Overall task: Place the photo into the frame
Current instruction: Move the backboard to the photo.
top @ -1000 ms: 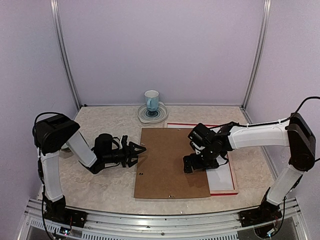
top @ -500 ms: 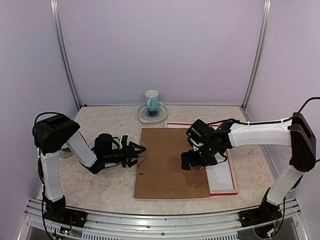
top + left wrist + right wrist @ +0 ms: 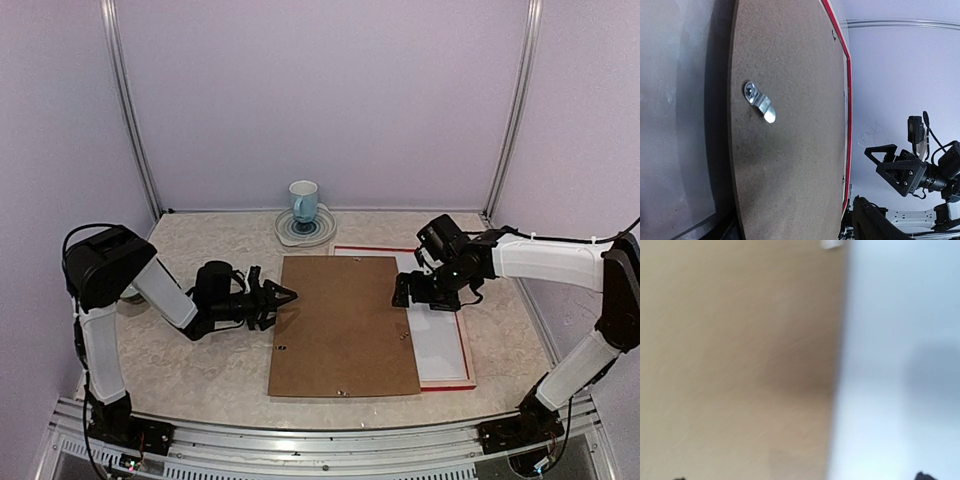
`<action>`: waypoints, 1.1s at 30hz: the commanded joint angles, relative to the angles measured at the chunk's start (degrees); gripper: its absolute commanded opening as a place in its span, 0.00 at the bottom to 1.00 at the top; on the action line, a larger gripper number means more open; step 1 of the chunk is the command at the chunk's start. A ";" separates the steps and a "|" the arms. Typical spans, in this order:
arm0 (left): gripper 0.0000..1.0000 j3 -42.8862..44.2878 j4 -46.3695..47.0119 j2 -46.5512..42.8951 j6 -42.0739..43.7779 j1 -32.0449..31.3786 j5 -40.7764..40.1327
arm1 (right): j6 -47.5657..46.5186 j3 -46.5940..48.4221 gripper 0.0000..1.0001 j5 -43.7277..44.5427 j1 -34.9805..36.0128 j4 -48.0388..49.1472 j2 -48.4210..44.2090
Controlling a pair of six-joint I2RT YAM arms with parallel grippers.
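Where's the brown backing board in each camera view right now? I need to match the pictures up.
Top external: the brown backing board lies flat in the middle of the picture.
Left wrist: it fills the middle, running top to bottom.
Right wrist: it is the blurred tan left half.
Landmark: the white sheet along its right edge, also seen in the right wrist view. In the left wrist view, the frame shows its red edge there.

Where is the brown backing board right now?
Top view: the brown backing board lies flat mid-table, covering the left part of the red frame, with the left gripper beside its left edge and the right gripper over its right edge.
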 commanded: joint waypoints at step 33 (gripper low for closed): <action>0.67 13.84 -21.12 -1.04 10.54 -6.12 -7.63 | -1.66 -8.90 0.99 -17.59 -13.00 16.39 5.23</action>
